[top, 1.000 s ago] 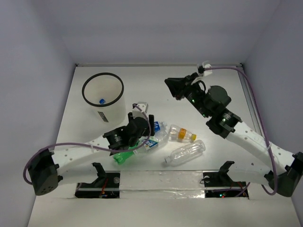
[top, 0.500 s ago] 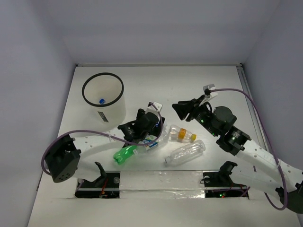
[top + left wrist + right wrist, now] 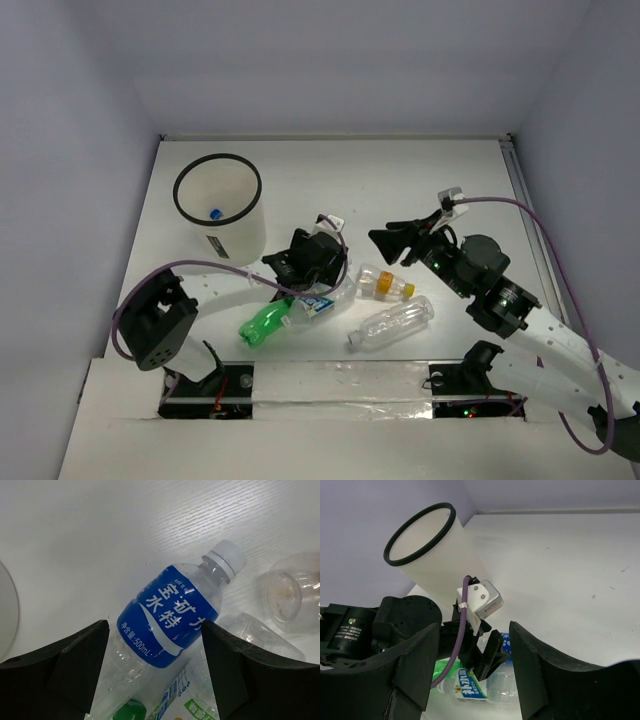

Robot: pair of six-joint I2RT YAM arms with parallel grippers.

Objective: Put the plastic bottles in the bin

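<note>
A clear bottle with a blue label (image 3: 167, 617) and white cap lies on the table between the fingers of my left gripper (image 3: 155, 626), which is open and straddles it without gripping. A green bottle (image 3: 264, 322) lies just in front of it. An orange-labelled bottle (image 3: 385, 283) and a clear bottle (image 3: 392, 322) lie to the right. The white bin (image 3: 238, 238) with a black rim stands at the back left, a small bottle inside. My right gripper (image 3: 390, 240) hangs open and empty above the orange-labelled bottle, facing the left gripper (image 3: 487, 652) and the bin (image 3: 445, 565).
The two arms' heads are close together over the bottle pile at mid-table. A purple cable (image 3: 462, 630) runs along the left wrist. Grey walls enclose the white table on three sides.
My right arm has swung from the back of the table down toward the bottles, its jaws widening. My left gripper has shifted right over the blue-labelled bottle.
</note>
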